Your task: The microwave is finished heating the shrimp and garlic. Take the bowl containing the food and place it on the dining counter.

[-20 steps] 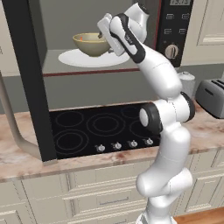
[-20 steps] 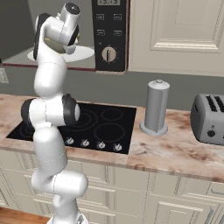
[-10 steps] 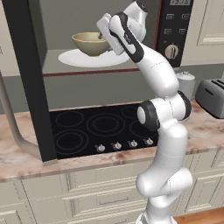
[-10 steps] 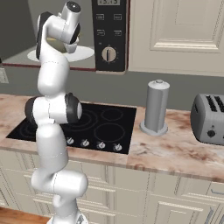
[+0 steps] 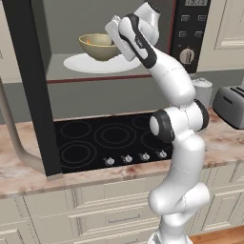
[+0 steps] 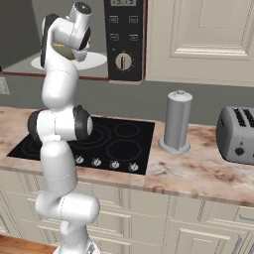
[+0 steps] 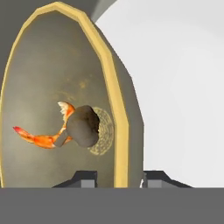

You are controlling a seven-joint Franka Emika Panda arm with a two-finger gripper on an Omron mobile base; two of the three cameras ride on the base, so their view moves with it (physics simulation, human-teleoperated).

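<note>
Olive-tan bowl (image 5: 98, 45) sits on the white plate (image 5: 83, 62) inside the open microwave (image 5: 190, 33), shrimp (image 7: 41, 138) and garlic (image 7: 83, 127) in its bottom. Gripper (image 7: 119, 178) is at the near rim, one finger tip inside the wall, one outside; jaws narrowed around the rim, but firm clamping cannot be confirmed. Judgement: early stage; lift-out and carry to the dining counter remain.

1. Microwave (image 5: 188, 38): black, door open, grey interior.
2. Bowl (image 5: 99, 46): olive-tan, yellowish rim, upright, seated centrally inside the microwave.
3. Shrimp (image 7: 41, 135): orange-red, in the bowl.
4. Garlic (image 7: 83, 127): greyish lump touching the shrimp.
</note>
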